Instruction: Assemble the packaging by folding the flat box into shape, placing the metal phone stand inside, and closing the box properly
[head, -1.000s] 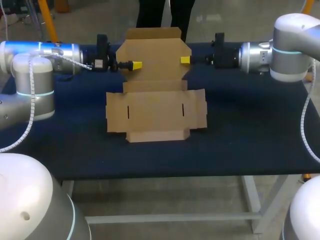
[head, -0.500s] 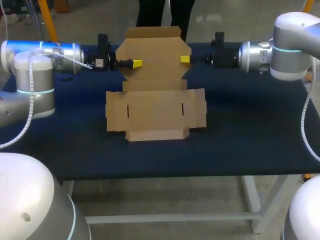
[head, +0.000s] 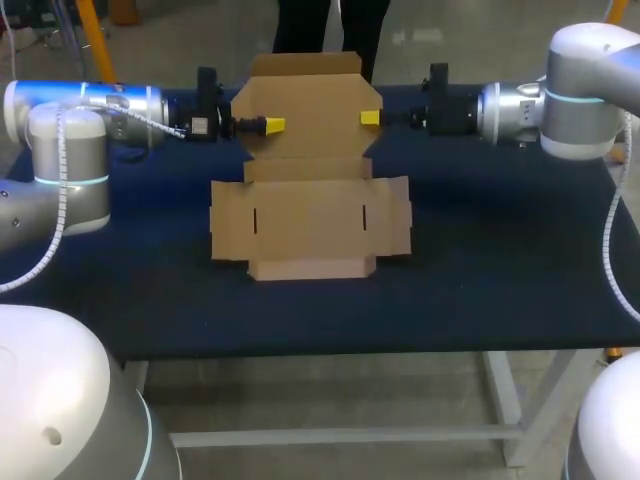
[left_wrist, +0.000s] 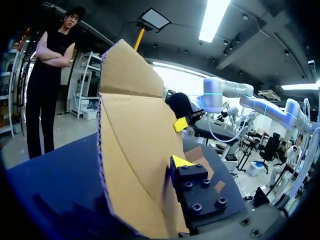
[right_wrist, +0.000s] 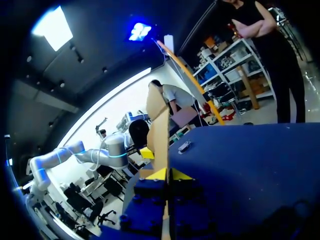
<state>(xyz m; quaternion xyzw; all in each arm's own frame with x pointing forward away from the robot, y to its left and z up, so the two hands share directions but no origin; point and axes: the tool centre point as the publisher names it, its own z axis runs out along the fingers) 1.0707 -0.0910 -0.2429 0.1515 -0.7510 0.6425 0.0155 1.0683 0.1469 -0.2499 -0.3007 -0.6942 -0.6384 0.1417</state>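
One cardboard box (head: 310, 220) lies partly flat on the blue table (head: 480, 270), with its far panel standing upright. Two grippers flank that panel. The right gripper (head: 370, 119) is clamped on its edge, but I cannot tell whether the left gripper (head: 272, 126) grips it.

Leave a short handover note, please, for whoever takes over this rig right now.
The box lies mostly flat and unfolded on the table; its rear panel stands upright.
The left pincer is at that panel's left edge; the cardboard hides its grip.
The right pincer is shut on the panel's right edge.
Done: rear panel raised.
Left: fold up the walls, put in the phone stand (on the table behind the panel), close the box.
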